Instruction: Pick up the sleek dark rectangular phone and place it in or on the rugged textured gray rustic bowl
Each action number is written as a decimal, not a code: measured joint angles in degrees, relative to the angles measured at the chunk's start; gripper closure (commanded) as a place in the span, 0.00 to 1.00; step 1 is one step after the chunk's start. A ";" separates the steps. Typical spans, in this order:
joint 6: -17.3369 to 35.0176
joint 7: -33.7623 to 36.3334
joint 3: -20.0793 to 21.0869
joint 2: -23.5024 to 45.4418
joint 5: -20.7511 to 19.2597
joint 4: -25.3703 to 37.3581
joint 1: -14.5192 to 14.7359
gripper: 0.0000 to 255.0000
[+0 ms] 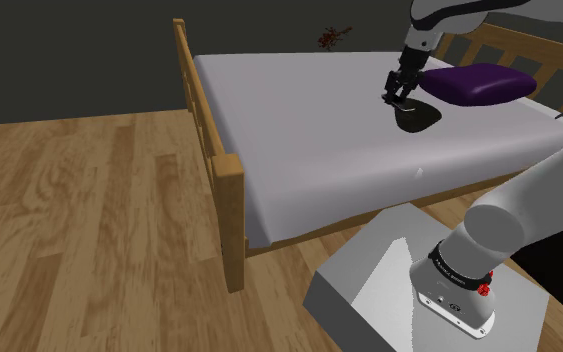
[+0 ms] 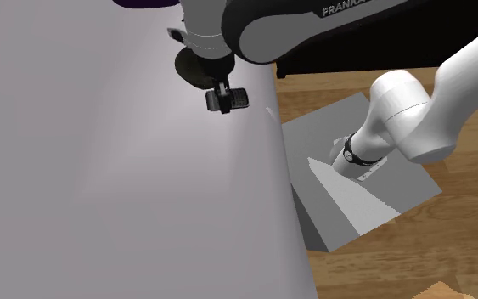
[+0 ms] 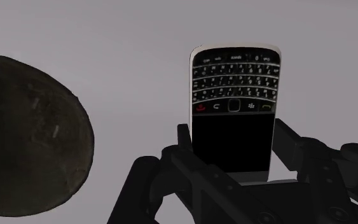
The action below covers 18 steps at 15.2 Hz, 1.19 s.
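Wrist view shows the gripper (image 3: 233,137) clamped on the phone (image 3: 234,95), its fingers pinching the lower half while the keypad end sticks out. The phone looks clear of the bed (image 1: 309,150), with the bowl (image 3: 25,133) just beside it. I'd judge the carry nearly done. Shift sideways until the phone hangs over the bowl's middle, go low, then release gently so it doesn't clip the rim.
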 measured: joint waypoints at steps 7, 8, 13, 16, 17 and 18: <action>-2.07 -10.42 -6.19 8.22 1.45 9.69 -3.39 1.00; -2.48 -12.15 -7.12 10.03 2.05 11.75 -3.99 1.00; -4.20 -19.83 -10.55 18.90 5.64 21.13 -7.32 1.00; -5.92 -23.62 -11.74 24.36 8.17 27.46 -9.71 1.00; -6.22 -24.55 -11.99 25.44 8.67 28.67 -10.36 1.00; -6.10 -25.08 -12.08 26.28 9.08 29.26 -10.75 1.00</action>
